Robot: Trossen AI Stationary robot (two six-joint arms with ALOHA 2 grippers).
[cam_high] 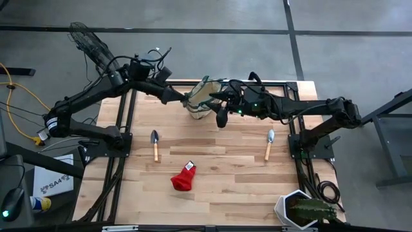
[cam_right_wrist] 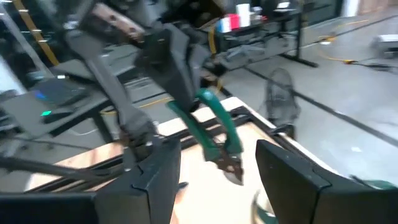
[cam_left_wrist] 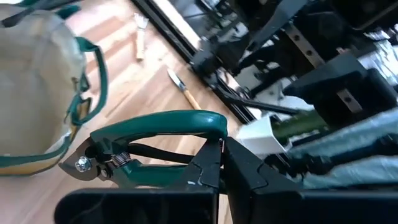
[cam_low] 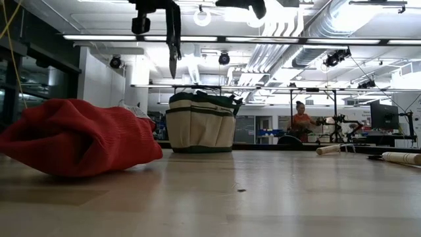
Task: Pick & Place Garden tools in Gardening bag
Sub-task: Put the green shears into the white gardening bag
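High view: table (cam_high: 212, 187) carries two trowels, red fabric | gardening bag (cam_high: 205, 100) at far edge, mouth up to receive | left pincer (cam_left_wrist: 221, 165) clamped on teal shears (cam_left_wrist: 155, 146) beside bag, likely for drop | right pincer (cam_right_wrist: 217, 165) apart, empty.

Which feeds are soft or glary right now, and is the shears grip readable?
Right wrist view: motion-blurred, shears smeared. Left wrist view: left tool shut on the shears, sharp; bag washed out. Low view: ceiling lights glare, red cloth soft. High view: even.
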